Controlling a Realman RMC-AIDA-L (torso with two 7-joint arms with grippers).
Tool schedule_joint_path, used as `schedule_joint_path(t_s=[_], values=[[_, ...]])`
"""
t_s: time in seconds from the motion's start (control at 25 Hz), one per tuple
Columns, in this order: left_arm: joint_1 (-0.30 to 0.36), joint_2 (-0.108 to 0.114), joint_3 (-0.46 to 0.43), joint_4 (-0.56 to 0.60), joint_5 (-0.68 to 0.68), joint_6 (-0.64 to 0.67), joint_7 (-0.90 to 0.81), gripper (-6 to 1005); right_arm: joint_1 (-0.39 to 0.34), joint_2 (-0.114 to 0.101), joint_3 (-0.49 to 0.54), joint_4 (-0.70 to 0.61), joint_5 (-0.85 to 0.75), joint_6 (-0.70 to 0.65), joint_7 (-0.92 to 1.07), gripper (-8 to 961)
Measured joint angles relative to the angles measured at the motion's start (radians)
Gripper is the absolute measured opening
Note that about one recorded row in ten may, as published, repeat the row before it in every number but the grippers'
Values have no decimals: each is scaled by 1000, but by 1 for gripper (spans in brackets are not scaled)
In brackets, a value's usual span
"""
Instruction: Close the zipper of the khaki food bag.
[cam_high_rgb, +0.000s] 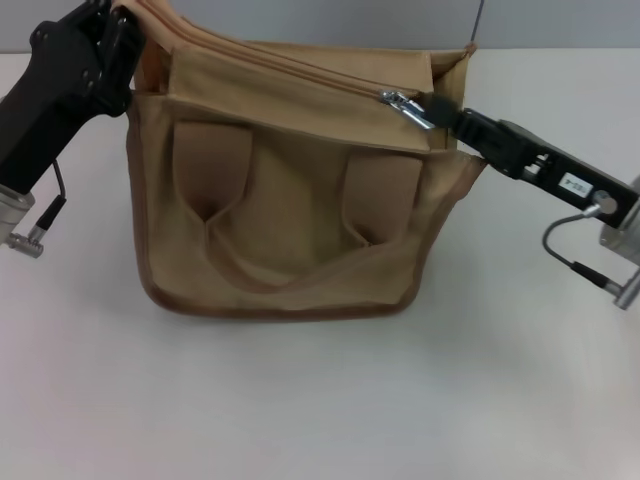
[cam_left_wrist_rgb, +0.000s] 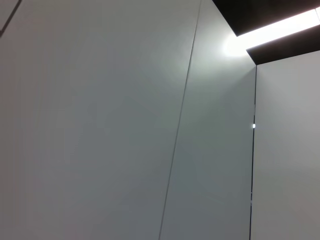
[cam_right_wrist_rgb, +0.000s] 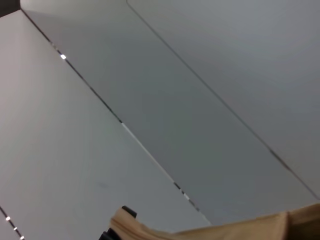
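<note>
While the khaki food bag (cam_high_rgb: 285, 195) sits on the white table (cam_high_rgb: 320, 400) with its handles facing the robot, the head view shows the zipper (cam_high_rgb: 300, 68) running across the bag's top panel, from the far left corner down to the silver slider (cam_high_rgb: 405, 106) near the right end. That long axis is what matters: the slider lies just beside the tip of the right gripper (cam_high_rgb: 444, 112), on its left, so any pull must travel along the zip line, and the right arm is plainly the nearer one to it. The right arm reaches in low from the right side, forearm nearly level and pointing at the slider. Its fingertips seem to meet the pull tab, but whether they are pinched on it or only touching it cannot be told. The left gripper (cam_high_rgb: 118, 45) is raised at the bag's upper left corner, gripping the end of the zipper strip and holding it up; its fingers are not clear either.

From the left wrist camera only a blank wall panel and a ceiling light appear, nothing of the bag.

From the right wrist camera a strip of the bag's tan fabric (cam_right_wrist_rgb: 225, 229) shows at the edge, against the wall behind.
</note>
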Motion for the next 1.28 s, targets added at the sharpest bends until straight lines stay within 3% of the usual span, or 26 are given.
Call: schedule_joint_path(t_s=[0.48,0.68,0.84,1.0,1.28], values=[[24,-1,0,-6,0,-29,5,163,-46,0,49,-20,1,-13,-36,0],[40,-1,6,-47,1,-37,94,168,-52,4,53,11,2,-45,-152,87],[69,3,9,-55,7,-38,113,172,-57,5,62,49,13,-116,-283,284],[113,4,2,-52,6,-38,117,176,-59,7,62,63,14,-132,-334,358],[193,7,-30,-44,3,-65,120,479,-59,8,63,87,24,-132,-370,488]])
